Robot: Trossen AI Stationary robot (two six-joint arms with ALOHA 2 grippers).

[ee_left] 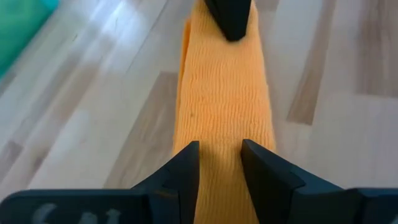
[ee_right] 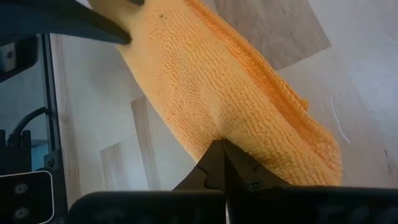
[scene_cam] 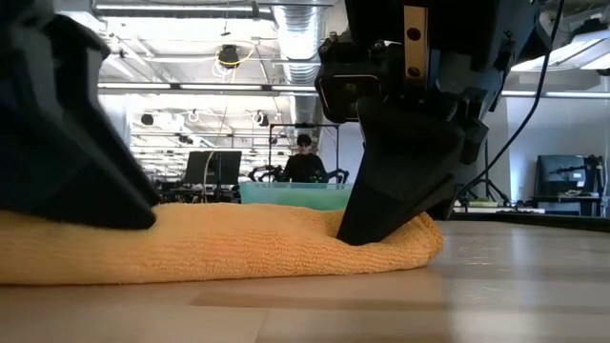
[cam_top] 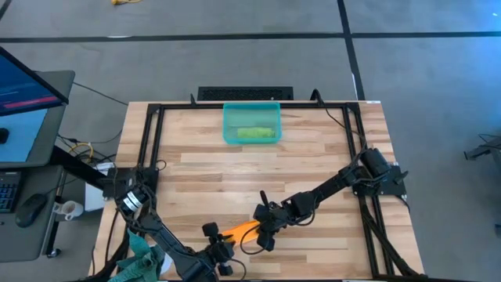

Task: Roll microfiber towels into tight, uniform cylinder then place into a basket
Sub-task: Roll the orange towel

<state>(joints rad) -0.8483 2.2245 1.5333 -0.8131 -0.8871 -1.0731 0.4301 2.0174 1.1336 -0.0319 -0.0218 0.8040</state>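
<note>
On the wooden table, well apart from the basket holding 1 green roll, the orange towel lies folded long, the right gripper pinched shut on 1 end, the left gripper narrowly straddling the other, so uneven pulling could loosen it

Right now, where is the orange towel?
In the high view the orange towel lies folded long on the table's near edge, between the left gripper and the right gripper, far from the basket.
</note>
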